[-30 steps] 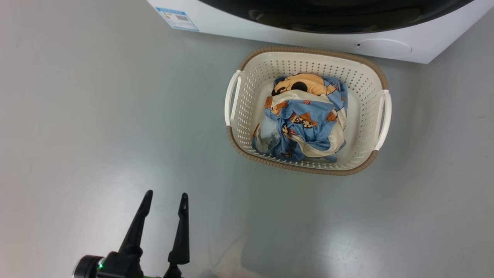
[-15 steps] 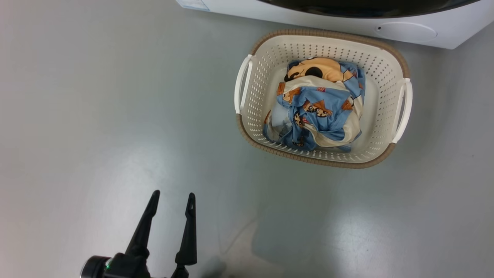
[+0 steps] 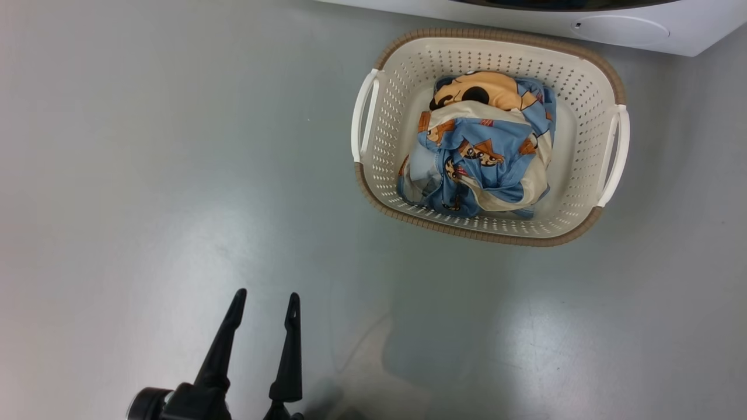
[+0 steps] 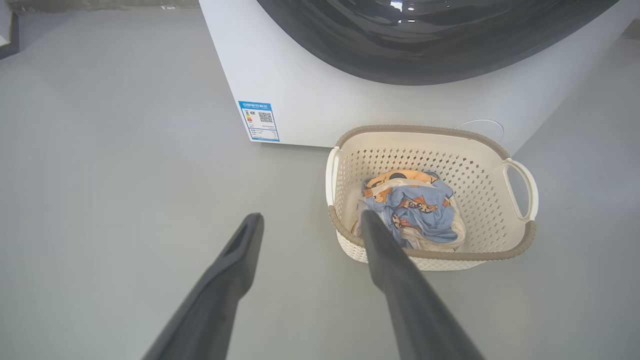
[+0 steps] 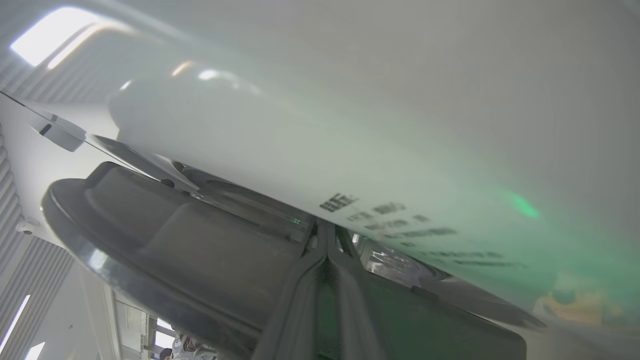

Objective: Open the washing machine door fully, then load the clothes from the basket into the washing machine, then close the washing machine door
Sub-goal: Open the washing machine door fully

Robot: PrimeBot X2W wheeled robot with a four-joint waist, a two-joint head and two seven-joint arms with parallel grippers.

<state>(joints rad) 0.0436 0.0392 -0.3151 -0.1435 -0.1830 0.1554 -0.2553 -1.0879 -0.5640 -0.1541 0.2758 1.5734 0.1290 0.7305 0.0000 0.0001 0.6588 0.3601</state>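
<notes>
Your left gripper holds its jaws open and empty. Its 2 long dark fingers are spread in a narrow V above the smooth grey floor.

Your right gripper has its jaws drawn together, with barely a slit between the fingers. You cannot tell whether they pinch anything. The tips sit at the seam where the dark grey inner face of the large round glossy black washing machine door meets a blurred white curved surface with dark print on it, very close to the lens.

Ahead and to the right of your left gripper, well apart from it, the small cream-white perforated plastic basket stands on the floor. It has a brown rim band and 2 white side handles, and it sits just in front of the big white boxy washing machine.

The light-blue and cream-white clothes lie bundled inside the basket. An orange-brown cartoon print is on top, on the side nearer the machine.

In the left wrist view, a small blue label sits low on the machine's front, left of the basket, and the door's black curve rises above the basket.
</notes>
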